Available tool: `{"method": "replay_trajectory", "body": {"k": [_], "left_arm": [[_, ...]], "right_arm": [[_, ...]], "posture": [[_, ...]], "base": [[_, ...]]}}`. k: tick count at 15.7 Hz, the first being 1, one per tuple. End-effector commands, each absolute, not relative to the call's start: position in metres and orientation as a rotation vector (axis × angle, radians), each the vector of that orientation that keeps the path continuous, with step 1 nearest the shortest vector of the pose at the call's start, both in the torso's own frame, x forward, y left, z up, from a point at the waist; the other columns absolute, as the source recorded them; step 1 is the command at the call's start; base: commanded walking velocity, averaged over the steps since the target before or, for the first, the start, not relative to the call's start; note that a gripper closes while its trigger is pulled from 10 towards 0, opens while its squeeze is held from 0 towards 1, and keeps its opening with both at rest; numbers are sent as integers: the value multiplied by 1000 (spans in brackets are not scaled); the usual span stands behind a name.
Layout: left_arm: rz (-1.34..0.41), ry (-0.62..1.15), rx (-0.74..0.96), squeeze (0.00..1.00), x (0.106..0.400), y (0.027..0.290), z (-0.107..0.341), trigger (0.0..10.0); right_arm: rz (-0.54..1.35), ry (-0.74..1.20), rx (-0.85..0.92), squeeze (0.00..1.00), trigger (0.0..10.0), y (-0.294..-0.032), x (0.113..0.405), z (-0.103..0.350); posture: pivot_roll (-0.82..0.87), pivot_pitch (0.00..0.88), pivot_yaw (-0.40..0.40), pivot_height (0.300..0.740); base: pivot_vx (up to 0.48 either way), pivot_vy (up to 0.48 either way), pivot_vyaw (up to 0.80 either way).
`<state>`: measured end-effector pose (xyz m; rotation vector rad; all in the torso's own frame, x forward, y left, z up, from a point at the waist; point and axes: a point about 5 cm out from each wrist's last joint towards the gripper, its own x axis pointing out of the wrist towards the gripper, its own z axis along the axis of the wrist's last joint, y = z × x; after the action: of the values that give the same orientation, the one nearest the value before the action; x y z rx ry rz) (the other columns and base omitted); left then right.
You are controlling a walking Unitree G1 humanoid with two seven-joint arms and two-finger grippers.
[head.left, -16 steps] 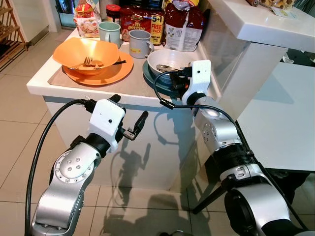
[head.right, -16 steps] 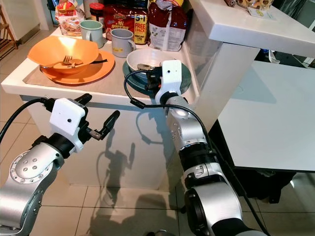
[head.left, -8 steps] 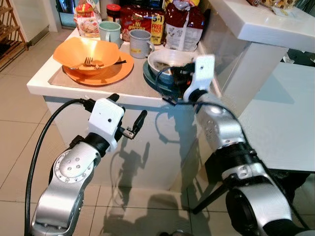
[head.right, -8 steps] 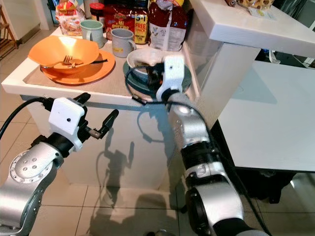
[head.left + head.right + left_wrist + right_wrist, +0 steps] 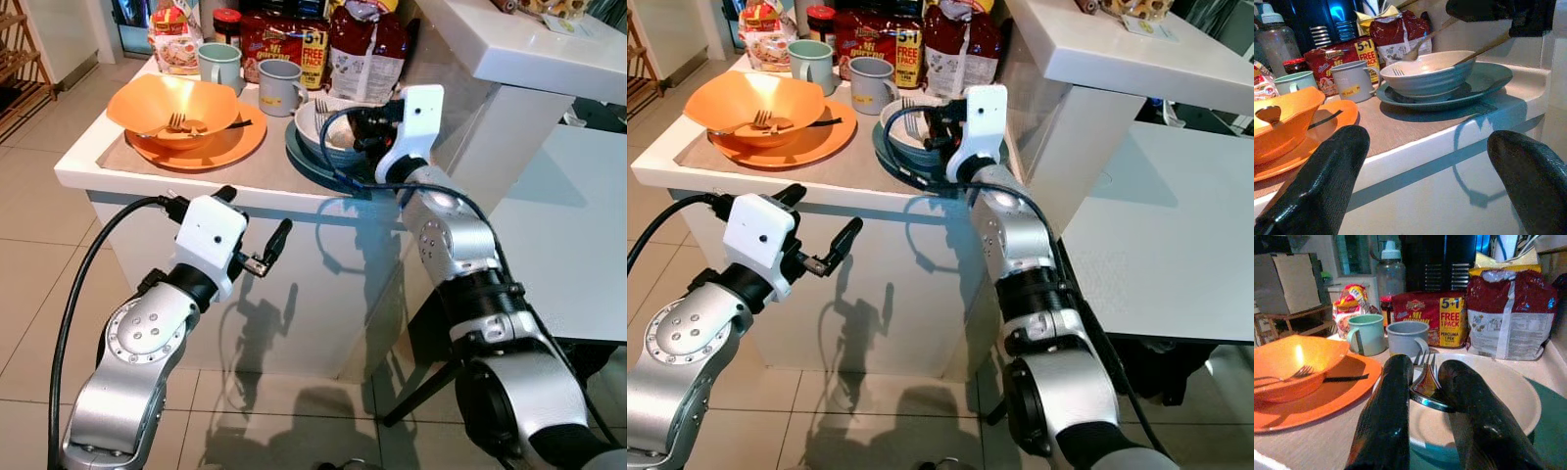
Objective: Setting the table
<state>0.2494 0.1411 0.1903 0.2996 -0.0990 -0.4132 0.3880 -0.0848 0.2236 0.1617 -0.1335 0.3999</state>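
A white bowl (image 5: 331,134) sits on a teal plate (image 5: 306,159) at the counter's right end. My right gripper (image 5: 361,123) hovers over the bowl, shut on a metal fork (image 5: 1423,360) and spoon (image 5: 1426,392). The fork's tines (image 5: 320,106) stick out over the bowl's far rim. An orange bowl (image 5: 171,101) on an orange plate (image 5: 217,147) stands to the left, with a fork (image 5: 174,121) lying inside it. My left gripper (image 5: 257,247) hangs open in front of the counter's front edge, holding nothing.
Two mugs, one pale green (image 5: 220,65) and one grey (image 5: 277,85), stand behind the plates, backed by snack packs (image 5: 286,44) and a red bag (image 5: 364,54). A white raised ledge (image 5: 519,44) borders the counter on the right. Tiled floor (image 5: 29,255) lies below.
My right gripper has risen over the bowl, bringing the fork and spoon up with it. The left arm has not moved.
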Motion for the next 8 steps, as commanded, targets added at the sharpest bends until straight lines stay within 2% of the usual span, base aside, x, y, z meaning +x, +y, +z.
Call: {"method": "replay_trajectory", "body": {"k": [1, 6, 8], "left_arm": [[-426, -99, 314, 0, 251, 138, 190, 10000], [-401, -117, 323, 0, 254, 140, 193, 10000], [-352, -162, 317, 0, 257, 140, 195, 10000]], "right_arm": [[377, -146, 179, 0, 0, -93, 391, 228], [396, -228, 255, 0, 0, -93, 388, 245], [467, -323, 314, 0, 0, -98, 372, 258]], "posture": [[83, 0, -135, 740], [85, 0, -127, 740], [81, 0, -132, 740]], "base": [[0, 0, 0], [0, 0, 0], [0, 0, 0]]}}
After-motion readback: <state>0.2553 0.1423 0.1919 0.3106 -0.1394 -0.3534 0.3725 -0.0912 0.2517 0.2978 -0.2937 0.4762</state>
